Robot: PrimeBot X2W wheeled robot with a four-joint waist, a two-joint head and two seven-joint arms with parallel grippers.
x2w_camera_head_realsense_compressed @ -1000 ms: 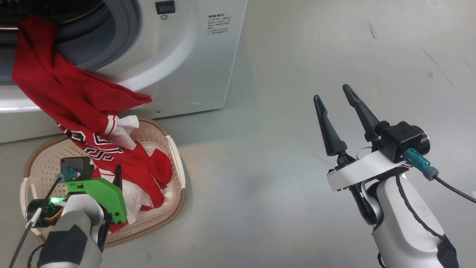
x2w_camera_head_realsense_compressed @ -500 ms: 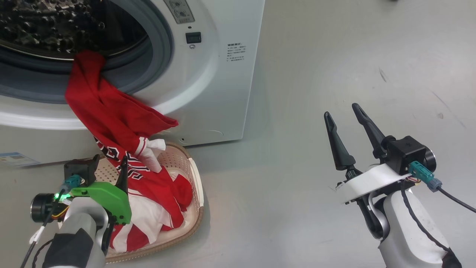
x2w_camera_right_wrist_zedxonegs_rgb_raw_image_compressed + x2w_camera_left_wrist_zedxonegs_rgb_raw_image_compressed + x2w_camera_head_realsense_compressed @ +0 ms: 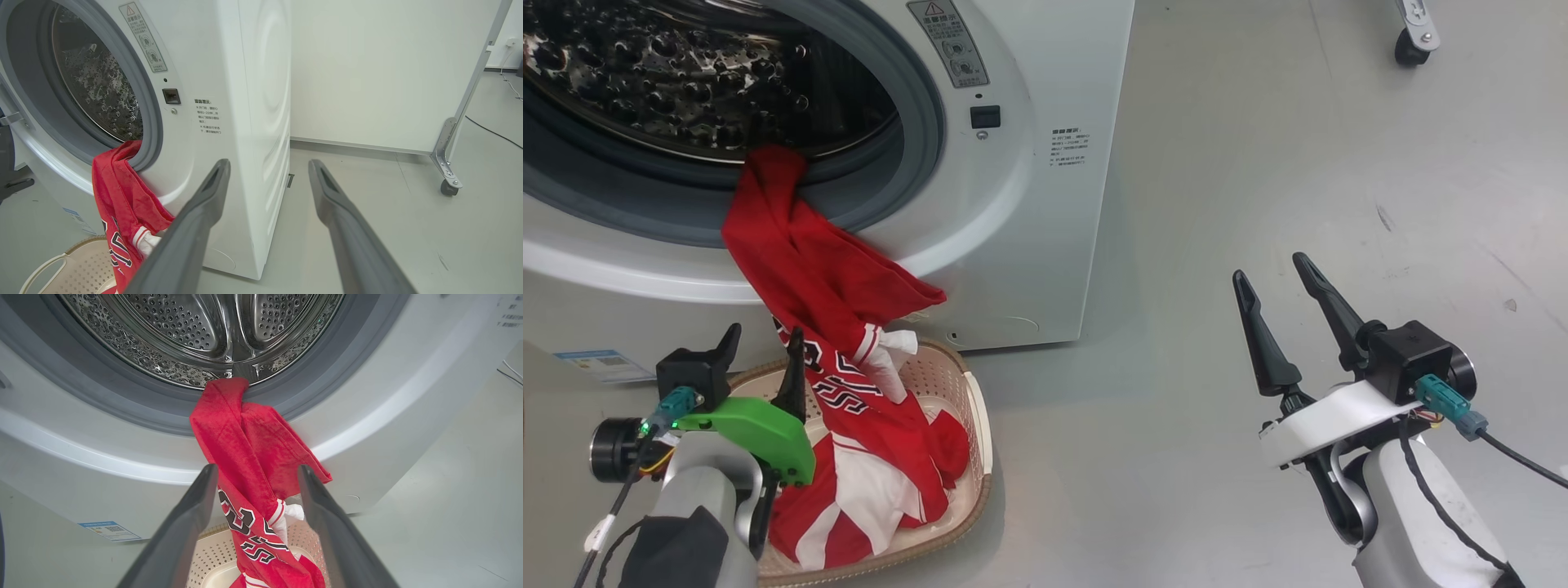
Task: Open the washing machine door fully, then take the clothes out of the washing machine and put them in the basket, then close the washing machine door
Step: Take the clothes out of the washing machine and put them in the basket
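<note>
Two spread left fingers (image 3: 190, 522) frame the clothes (image 3: 245, 457) hanging just beyond them.

The head view looks steeply down on the washing machine (image 3: 1029, 229) and basket (image 3: 939, 380). Both wrist views face the machine from lower, the left nearer, sharing the hanging clothes (image 3: 245, 449).

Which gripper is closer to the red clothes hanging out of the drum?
The left gripper, on the green mount by the basket, right beside the clothes; the right gripper stands apart over the floor.
</note>
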